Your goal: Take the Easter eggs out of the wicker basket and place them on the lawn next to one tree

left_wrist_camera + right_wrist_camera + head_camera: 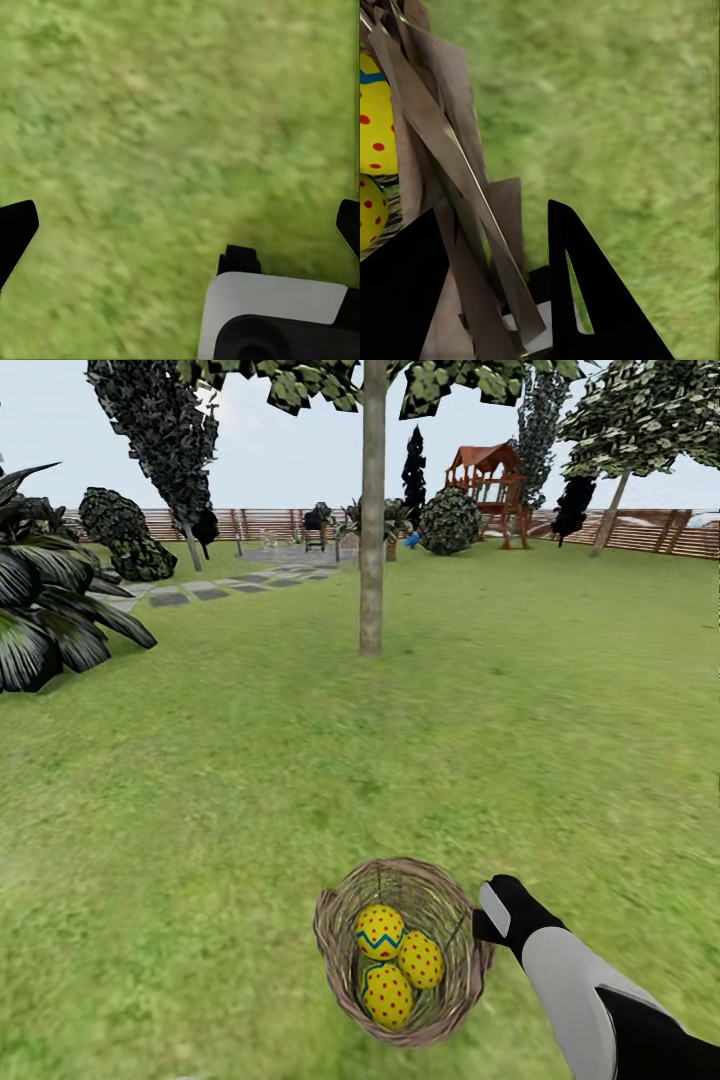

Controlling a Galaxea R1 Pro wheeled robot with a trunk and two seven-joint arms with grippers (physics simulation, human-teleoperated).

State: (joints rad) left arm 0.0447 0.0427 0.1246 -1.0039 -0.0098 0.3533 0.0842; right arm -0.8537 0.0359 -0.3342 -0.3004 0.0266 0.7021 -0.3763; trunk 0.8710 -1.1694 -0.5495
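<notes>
The wicker basket [404, 950] is held above the lawn [200, 810] at the lower centre of the head view, tipped so its round mouth faces up and toward the camera. Inside lie the three Easter eggs [398, 963], bunched and touching: one with a blue-green zigzag band at the upper left, its long axis running roughly up the frame; one to its lower right; and one lowest, its long axis leaning toward the upper left.

The right gripper [484, 922] comes in from the lower right corner and meets the basket's right rim. In the right wrist view its dark fingers [585, 300] stand on either side of the woven wall [450, 172], gripping it, with two eggs [373, 150] just inside.

The left gripper [180, 232] hangs over bare grass, its fingers spread wide apart at the frame's two edges.

Further up the frame, at upper centre, the tree [372, 510] stands with its trunk nearly upright. Beyond it a grey stepping-stone path [215, 588], a red playset [490, 485] and a slatted fence [660, 532] close off the garden.
</notes>
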